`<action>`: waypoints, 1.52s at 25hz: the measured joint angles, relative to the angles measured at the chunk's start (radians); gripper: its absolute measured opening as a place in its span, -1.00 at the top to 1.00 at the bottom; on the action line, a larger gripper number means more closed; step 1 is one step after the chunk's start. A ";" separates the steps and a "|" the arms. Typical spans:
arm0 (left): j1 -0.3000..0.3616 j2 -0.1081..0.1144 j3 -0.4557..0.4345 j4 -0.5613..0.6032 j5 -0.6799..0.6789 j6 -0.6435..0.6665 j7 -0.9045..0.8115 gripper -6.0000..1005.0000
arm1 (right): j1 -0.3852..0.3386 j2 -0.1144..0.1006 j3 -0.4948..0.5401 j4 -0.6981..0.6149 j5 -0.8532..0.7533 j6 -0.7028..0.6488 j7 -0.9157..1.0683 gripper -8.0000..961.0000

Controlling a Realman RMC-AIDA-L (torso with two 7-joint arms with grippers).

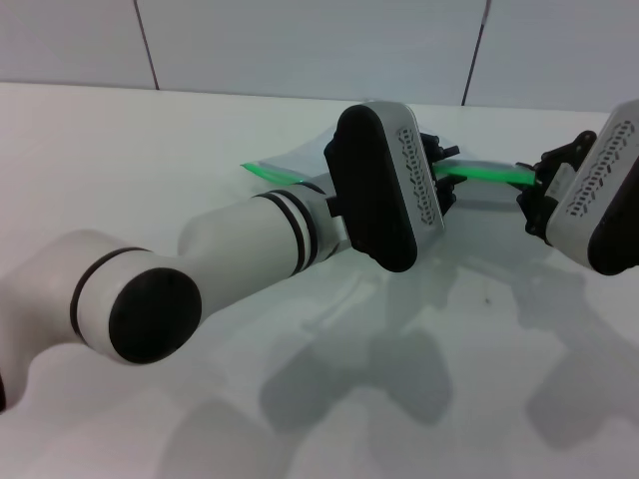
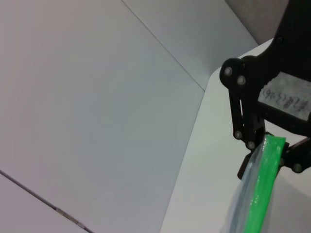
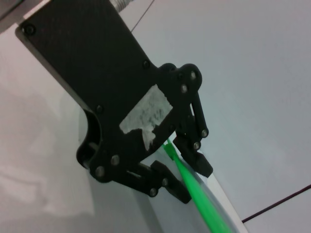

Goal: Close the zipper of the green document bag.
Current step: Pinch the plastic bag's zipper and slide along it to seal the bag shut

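Note:
The green document bag (image 1: pixel 300 158) hangs lifted above the table between my two grippers, its translucent sheet (image 2: pixel 241 196) drooping below. Along its upper edge runs the bright green zipper (image 1: pixel 489 172), stretched nearly level. My left gripper (image 1: pixel 444 182) reaches in from the left and is shut on the zipper partway along. In the right wrist view the left gripper (image 3: pixel 193 183) has the green zipper (image 3: pixel 206 211) passing between its fingers. My right gripper (image 1: pixel 531 195) is shut on the zipper's right end; the left wrist view shows the right gripper (image 2: pixel 273 146) pinching it. The slider tab is hidden.
A white table (image 1: pixel 150 140) lies under everything, with shadows of the arms on its near part. A pale panelled wall (image 1: pixel 300 40) stands behind it. My left forearm (image 1: pixel 240 244) crosses low over the table's middle.

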 joint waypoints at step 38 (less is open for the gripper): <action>0.007 -0.001 -0.002 0.040 -0.008 0.027 -0.005 0.79 | -0.040 -0.002 0.002 -0.067 -0.006 -0.012 0.000 0.89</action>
